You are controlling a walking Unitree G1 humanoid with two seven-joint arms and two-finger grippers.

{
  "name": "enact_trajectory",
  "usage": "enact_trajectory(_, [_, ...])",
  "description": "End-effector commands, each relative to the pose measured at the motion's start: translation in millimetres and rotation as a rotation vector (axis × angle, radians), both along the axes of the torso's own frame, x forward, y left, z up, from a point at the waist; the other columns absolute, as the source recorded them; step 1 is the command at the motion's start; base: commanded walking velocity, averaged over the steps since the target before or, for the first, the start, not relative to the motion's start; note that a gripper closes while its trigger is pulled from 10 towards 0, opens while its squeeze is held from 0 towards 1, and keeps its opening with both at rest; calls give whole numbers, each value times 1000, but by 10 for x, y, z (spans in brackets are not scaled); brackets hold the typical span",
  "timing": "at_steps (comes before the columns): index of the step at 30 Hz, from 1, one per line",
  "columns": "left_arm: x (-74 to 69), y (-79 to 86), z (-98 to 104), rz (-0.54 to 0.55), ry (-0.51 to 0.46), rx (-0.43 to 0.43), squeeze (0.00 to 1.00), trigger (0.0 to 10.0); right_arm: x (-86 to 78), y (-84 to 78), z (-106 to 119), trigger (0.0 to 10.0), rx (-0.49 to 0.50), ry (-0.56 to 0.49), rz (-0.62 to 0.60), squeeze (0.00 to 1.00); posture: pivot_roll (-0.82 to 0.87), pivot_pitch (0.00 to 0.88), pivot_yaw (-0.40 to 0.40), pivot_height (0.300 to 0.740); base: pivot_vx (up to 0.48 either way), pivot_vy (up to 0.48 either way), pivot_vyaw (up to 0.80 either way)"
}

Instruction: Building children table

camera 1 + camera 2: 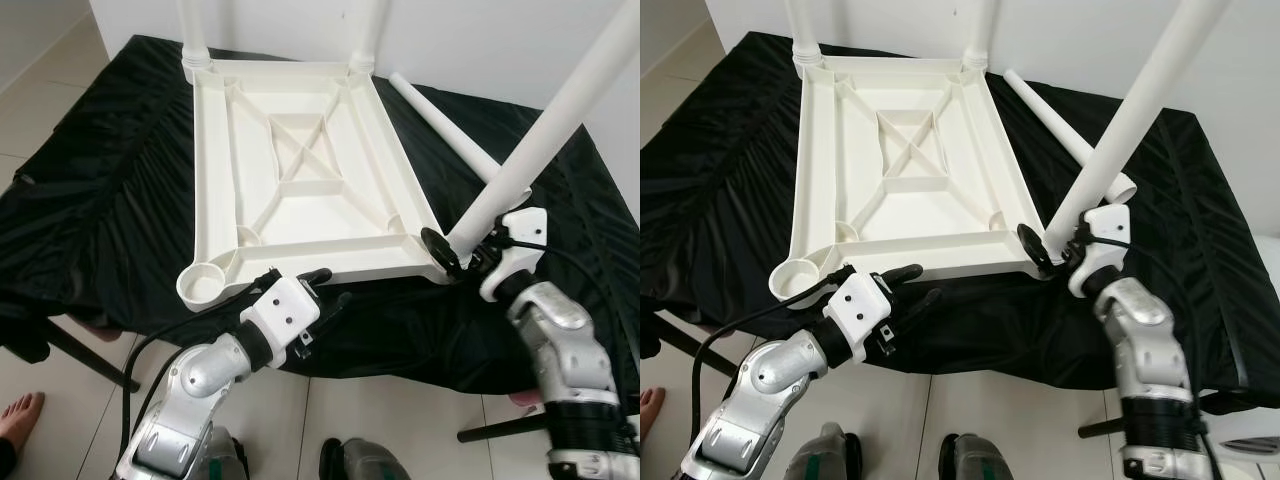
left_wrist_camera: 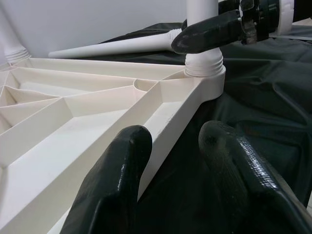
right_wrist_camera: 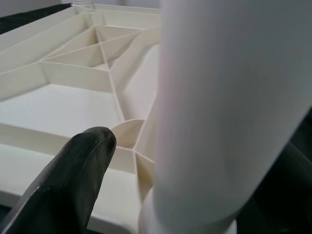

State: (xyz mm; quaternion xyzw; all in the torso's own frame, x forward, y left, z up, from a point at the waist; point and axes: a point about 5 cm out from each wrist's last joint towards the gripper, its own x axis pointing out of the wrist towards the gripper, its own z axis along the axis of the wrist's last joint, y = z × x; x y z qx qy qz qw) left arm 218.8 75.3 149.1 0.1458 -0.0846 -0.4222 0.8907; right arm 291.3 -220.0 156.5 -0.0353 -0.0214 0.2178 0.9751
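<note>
Here the white tabletop (image 1: 300, 170) lies upside down on the black-draped desk (image 1: 90, 180), its ribbed underside facing up, occupying the centre of the left eye view. Its long axis runs from the lower centre of the frame toward the upper centre, with the short near edge facing me.

Progress, as I judge it: two legs stand upright in the far corner sockets, one at the upper left (image 1: 192, 30) and one at the upper centre (image 1: 366, 35). A third leg (image 1: 560, 110) is between the fingers of my right hand (image 1: 462, 255), open around its lower end at the near right corner socket (image 2: 204, 73). This leg stands upright, its free end pointing to the upper right of the frame, so I take it as being seated. The left wrist view shows its threaded end sitting at the socket collar.

Remaining: the near left socket (image 1: 200, 285), at the lower left of the tabletop, is empty. A fourth leg (image 1: 445, 125) lies loose on the cloth just beside the tabletop's right edge, its long axis slanting from the upper centre down toward the right, the thinner tip toward the top.

My left hand (image 1: 318, 290) rests at the tabletop's near edge, fingers (image 2: 117, 180) parted narrowly and straddling the rim, apparently steadying it.

A person's bare foot (image 1: 20, 415) shows on the floor at the lower left.
</note>
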Motion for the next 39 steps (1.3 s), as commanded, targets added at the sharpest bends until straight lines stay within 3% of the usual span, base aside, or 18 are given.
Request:
enact_trajectory(1, [12, 2, -2, 32, 3, -10, 0, 10000, -3, -78, -44, 10000, -3, 31, 55, 0, 28, 96, -75, 740, 0, 0, 0])
enact_trajectory(11, [22, 12, 15, 33, 4, -12, 0, 10000, 120, -377, -110, 10000, -113, 84, 202, 0, 33, 90, -61, 740, 0, 0, 0])
enact_trajectory(24, [16, -4, 11, 23, 6, -13, 0, 10000, 238, -442, -37, 10000, -141, 58, 200, 0, 29, 84, -64, 740, 0, 0, 0])
enact_trajectory(25, [14, -7, 10, 23, 7, -13, 0, 10000, 247, -436, -39, 4902, -141, 54, 200, 0, 31, 82, -66, 740, 0, 0, 0])
enact_trajectory(27, [13, -10, 9, 24, 8, -14, 0, 10000, 260, -425, -45, 4353, -139, 47, 203, 0, 32, 80, -66, 740, 0, 0, 0])
enact_trajectory(28, [12, -11, 9, 25, 8, -15, 0, 10000, 267, -417, -52, 1686, -138, 45, 206, 0, 33, 81, -67, 740, 0, 0, 0])
enact_trajectory(29, [12, -11, 9, 25, 8, -15, 0, 10000, 267, -417, -52, 1686, -138, 45, 206, 0, 33, 81, -67, 740, 0, 0, 0])
enact_trajectory(30, [10, -9, 9, 27, 8, -16, 0, 10000, 268, -412, -61, 0, -135, 47, 207, 0, 35, 80, -68, 740, 0, 0, 0])
enact_trajectory(37, [4, -3, 10, 29, 12, -19, 0, 10000, 256, -415, -101, 0, -114, 60, 218, 0, 31, 83, -69, 740, 0, 0, 0])
enact_trajectory(38, [1, -4, 10, 29, 13, -20, 0, 10000, 241, -406, -115, 4235, -110, 63, 224, 0, 30, 86, -70, 740, 0, 0, 0])
enact_trajectory(39, [-1, -4, 9, 28, 14, -20, 0, 10000, 231, -396, -122, 7765, -105, 62, 221, 0, 30, 86, -70, 740, 0, 0, 0])
